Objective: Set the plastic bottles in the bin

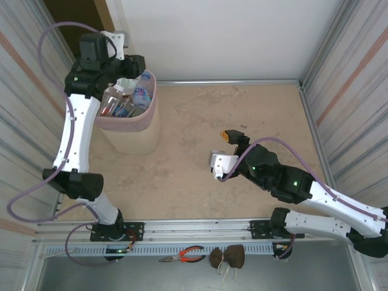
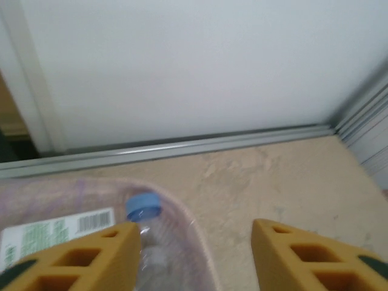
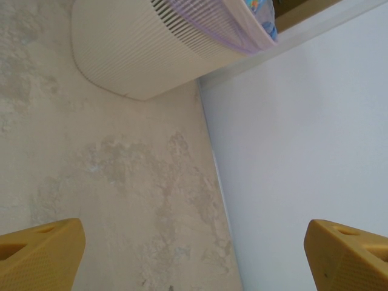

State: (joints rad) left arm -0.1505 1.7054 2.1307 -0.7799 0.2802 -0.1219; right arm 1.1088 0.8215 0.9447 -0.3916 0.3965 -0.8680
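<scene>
The bin (image 1: pixel 128 124), pale pink mesh over a cream body, stands at the far left of the table. Several plastic bottles (image 1: pixel 124 100) lie inside it, clear with coloured labels. My left gripper (image 1: pixel 134 68) hovers over the bin's far rim. In the left wrist view its jaws (image 2: pixel 194 233) stand apart with nothing between them. Below them a clear bottle with a blue cap (image 2: pixel 143 206) lies inside the bin rim (image 2: pixel 182 212), beside a white label with a barcode. My right gripper (image 1: pixel 233 138) hangs open and empty over the table's middle (image 3: pixel 194 254); the bin (image 3: pixel 139 54) shows far off.
A white back wall (image 1: pixel 230 36) and corrugated side walls (image 1: pixel 351 79) close in the beige table (image 1: pixel 242 109). Red-handled pliers (image 1: pixel 183 254) and a brown item (image 1: pixel 227 257) lie on the near ledge behind the arm bases.
</scene>
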